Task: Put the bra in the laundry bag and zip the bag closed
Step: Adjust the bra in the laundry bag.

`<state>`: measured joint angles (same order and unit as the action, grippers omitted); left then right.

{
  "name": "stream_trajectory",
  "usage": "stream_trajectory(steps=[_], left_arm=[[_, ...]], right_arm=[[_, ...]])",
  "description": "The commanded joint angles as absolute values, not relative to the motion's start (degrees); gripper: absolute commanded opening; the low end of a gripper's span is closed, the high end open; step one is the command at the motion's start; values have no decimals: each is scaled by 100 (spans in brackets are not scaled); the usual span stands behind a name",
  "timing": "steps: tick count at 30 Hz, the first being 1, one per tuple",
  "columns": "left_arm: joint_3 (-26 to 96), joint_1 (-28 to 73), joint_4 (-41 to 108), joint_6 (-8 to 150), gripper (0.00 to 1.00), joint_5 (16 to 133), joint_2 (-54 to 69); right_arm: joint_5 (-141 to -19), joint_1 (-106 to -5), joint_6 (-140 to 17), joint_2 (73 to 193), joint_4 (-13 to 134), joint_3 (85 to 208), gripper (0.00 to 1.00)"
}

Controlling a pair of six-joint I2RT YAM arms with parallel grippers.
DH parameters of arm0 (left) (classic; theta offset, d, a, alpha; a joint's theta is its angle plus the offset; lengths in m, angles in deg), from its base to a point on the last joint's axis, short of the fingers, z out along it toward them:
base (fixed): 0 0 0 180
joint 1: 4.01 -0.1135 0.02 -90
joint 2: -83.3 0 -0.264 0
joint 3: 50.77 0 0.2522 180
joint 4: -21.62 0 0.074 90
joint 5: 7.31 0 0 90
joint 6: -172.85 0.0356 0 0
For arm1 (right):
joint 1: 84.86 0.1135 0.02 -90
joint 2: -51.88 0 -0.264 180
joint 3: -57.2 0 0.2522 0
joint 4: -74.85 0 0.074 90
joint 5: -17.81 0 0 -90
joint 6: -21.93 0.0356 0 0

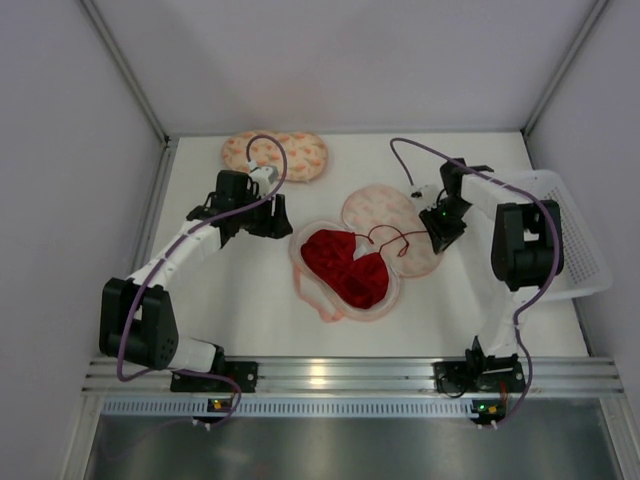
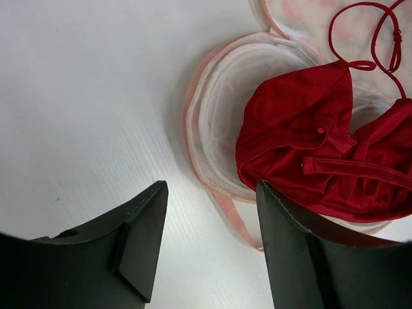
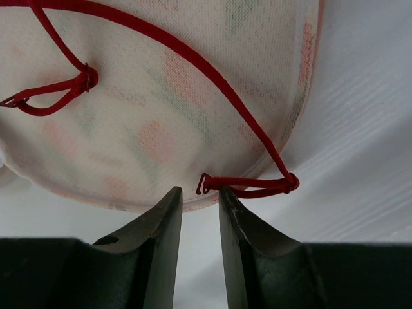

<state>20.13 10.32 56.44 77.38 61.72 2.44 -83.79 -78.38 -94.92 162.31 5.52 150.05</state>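
Bra (image 1: 345,265): lies bunched in the lower half of the open bag, with both cups inside the rim. Its thin straps trail up across the other half.
Laundry bag (image 1: 385,212): unzipped at mid-desk (image 1: 250,300), its two lobed halves spread flat with the pale lining upward.
Loose strap (image 3: 244,183): ends in a doubled hook piece at the flap's outer edge, partly over the bare desk.
Right fingers (image 1: 439,238): parted by a narrow gap with nothing caught between them. The tips sit just short of the hook piece.
Left fingers (image 1: 278,218): spread wide and empty, just beside the bag's left rim.
Step in hand (judged): gathering the stray strap inside before the flap is folded over.
Good practice: pinch the doubled hook end only, not the mesh beneath. Lift lightly and lay it on the cups, so that no loop crosses the zip track. The left fingers may steady the rim.
Also present: twin pouch (image 1: 275,155) at the far left and a white basket (image 1: 575,240) at the right.
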Motion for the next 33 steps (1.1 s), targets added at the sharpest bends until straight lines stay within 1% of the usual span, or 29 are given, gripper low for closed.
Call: stream_trajectory(steps=[1, 7, 8, 10, 11, 12, 13, 14, 21, 26, 29, 32, 33], left_arm=[[2003, 997, 5515, 7758, 63, 6125, 358], [1950, 970, 5515, 7749, 63, 6125, 376], [1941, 979, 5515, 7749, 63, 6125, 393], [1941, 970, 5507, 7758, 63, 6125, 385], [1950, 970, 5507, 7767, 63, 6125, 393], [1950, 970, 5507, 7775, 63, 6125, 393], [1950, 970, 5507, 7775, 63, 6125, 393], [1950, 970, 5524, 7775, 63, 6116, 402], [1906, 970, 5524, 7758, 63, 6063, 420], [1915, 961, 5524, 7775, 63, 6063, 464], [1924, 961, 5542, 7802, 63, 6089, 473], [1915, 953, 5559, 7802, 63, 6098, 499], [1906, 944, 5551, 7784, 63, 6090, 508]], right_arm=[[-8283, -7695, -9391, 16333, 1019, 14936, 30], [-8204, -7660, -9391, 16429, 1275, 14839, 30], [-8204, -7651, -9399, 16447, 1284, 14830, 28], [-8204, -7642, -9425, 16421, 1301, 14795, 22], [-8204, -7642, -9443, 16412, 1275, 14795, 10], [-8212, -7642, -9443, 16342, 1266, 14795, 5], [-8221, -7625, -9452, 16289, 1197, 14830, 1], [-8230, -7633, -9469, 16228, 1126, 14865, 0], [-8186, -7633, -9733, 15394, 335, 15470, 0], [-8370, -7633, -9725, 15296, -175, 15893, 0], [-8712, -7581, -9637, 15331, -403, 16086, 0], [-9520, -7467, -9558, 15252, -649, 16315, 0], [-10009, -7423, -9540, 15217, -693, 16428, 0]])
